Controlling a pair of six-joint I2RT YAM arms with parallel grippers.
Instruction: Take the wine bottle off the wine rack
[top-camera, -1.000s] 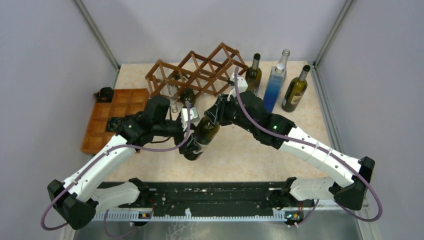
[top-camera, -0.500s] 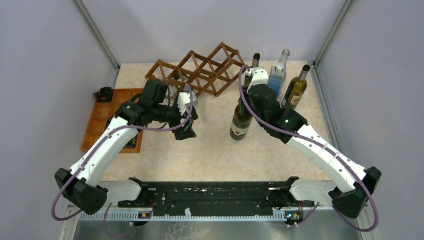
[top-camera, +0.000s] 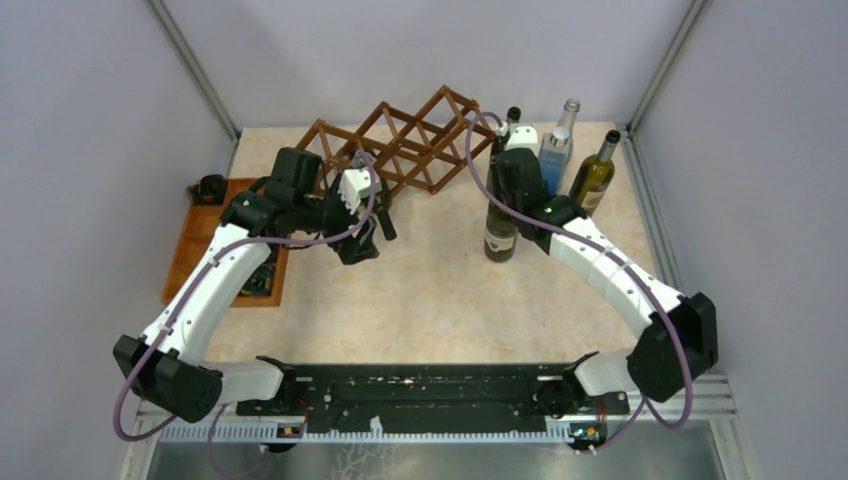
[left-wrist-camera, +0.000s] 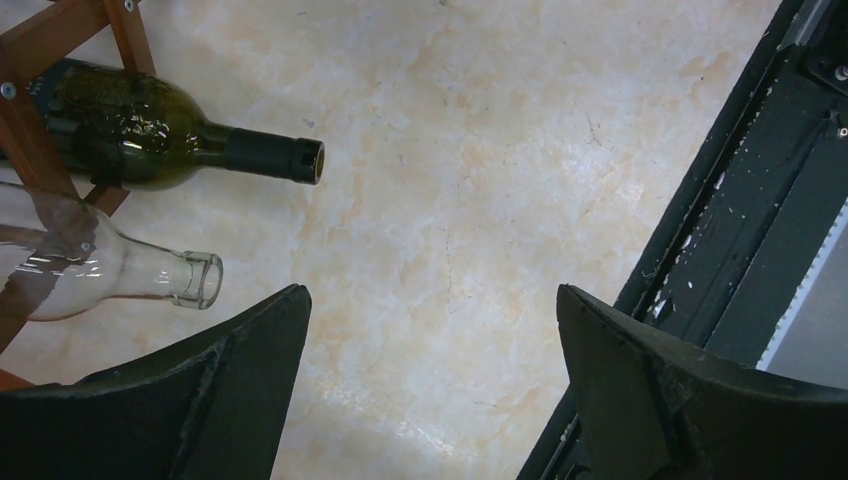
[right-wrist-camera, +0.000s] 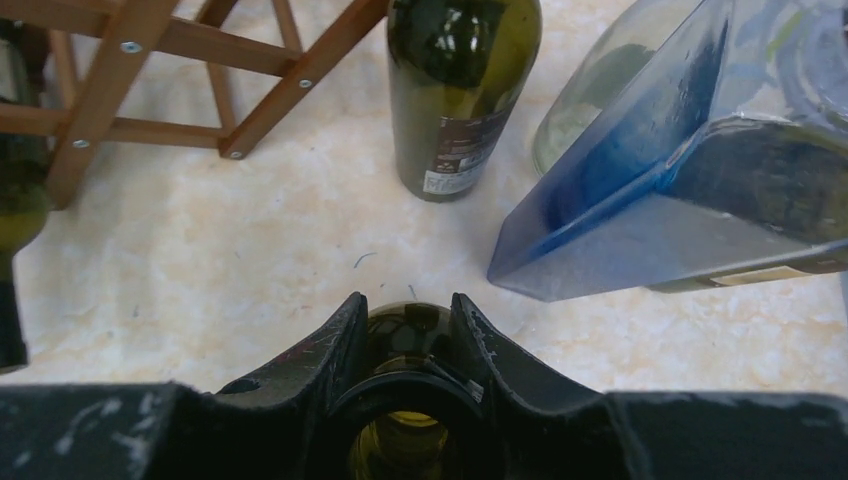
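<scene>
Left gripper (left-wrist-camera: 430, 300) spread wide, empty, near wine rack (top-camera: 402, 142). Wine bottle (top-camera: 499, 234): dark green glass, pale label, held upright just above table just right of rack, off it. Right gripper (right-wrist-camera: 405, 312) pinching its neck.

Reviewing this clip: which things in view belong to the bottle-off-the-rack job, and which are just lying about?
Job in hand: wine rack; wine bottle, upright, neck in right gripper; left gripper, open and empty.
Lying about: dark bottle and clear bottle in the rack; green bottle, blue bottle and olive bottle standing at the back; compartment tray.
</scene>
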